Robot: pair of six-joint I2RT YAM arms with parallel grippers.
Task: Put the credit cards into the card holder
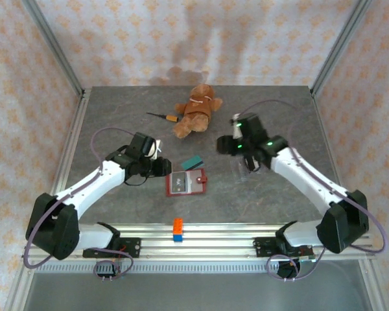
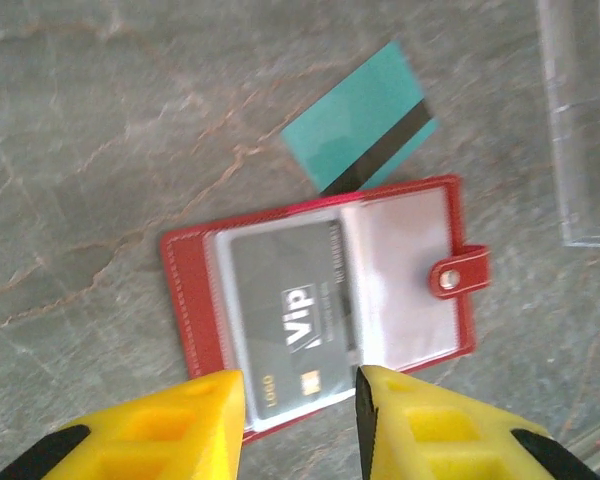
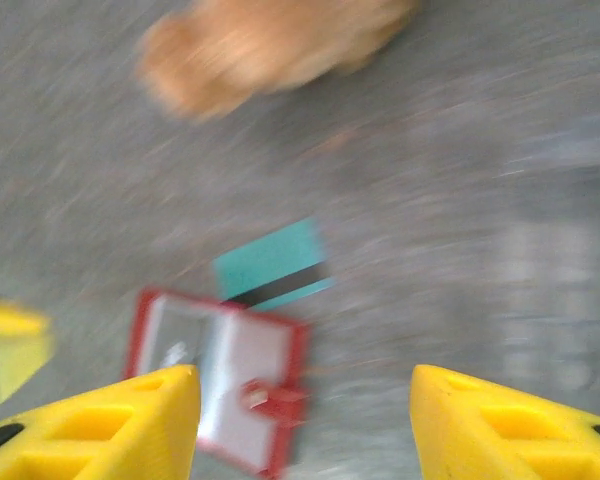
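Observation:
The dark red card holder (image 1: 186,183) lies open on the table. A grey VIP card (image 2: 290,320) sits in its left clear pocket, and its snap tab (image 2: 460,272) points right. A teal credit card (image 1: 193,162) with a black stripe lies flat at the holder's far edge (image 2: 365,125). My left gripper (image 2: 300,400) is open well above the table by the holder's left end, its yellow fingers either side of the grey card's corner, holding nothing. My right gripper (image 3: 305,400) hangs open and empty in a blurred view, with the holder (image 3: 220,390) and the teal card (image 3: 275,265) beyond it.
A teddy bear (image 1: 196,110) and a screwdriver (image 1: 162,116) lie at the back of the table. A clear acrylic stand (image 1: 243,170) stands right of the holder (image 2: 580,120). An orange-and-blue block (image 1: 178,229) rests on the front rail.

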